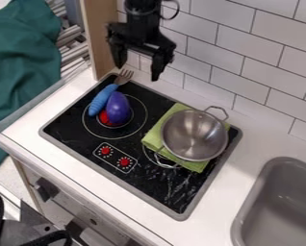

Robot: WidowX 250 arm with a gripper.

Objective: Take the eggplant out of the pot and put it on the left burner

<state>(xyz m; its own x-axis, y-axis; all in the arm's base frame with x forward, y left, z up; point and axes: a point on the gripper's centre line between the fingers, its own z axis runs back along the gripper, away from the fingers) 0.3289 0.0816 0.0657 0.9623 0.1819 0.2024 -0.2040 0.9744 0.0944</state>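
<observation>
- I look at my gripper first. It hangs near the top of the frame, a bit left of the middle, up by the tile wall.
- Its two fingers are spread wide apart, with a big gap between them. It has hold of nothing.
- The eggplant is out of the pot. It sits on the left burner, left of the middle of the frame.
- It covers part of the red spot in the middle of that burner, so I think that is a good place for it.
- The pot is right of the middle of the frame. It sits on a green cloth, over on the right side of the stove.
- A fork with a blue handle lies up and to the left of the eggplant. The handle is just beside it. I cannot tell if they touch.
- So both parts of the job look done to me: the eggplant is out, it is on the left burner, and I am not holding it.
- I do not see any part of the job left to do. I think I can just keep my gripper away, so I do not bump the eggplant and make it roll.
</observation>
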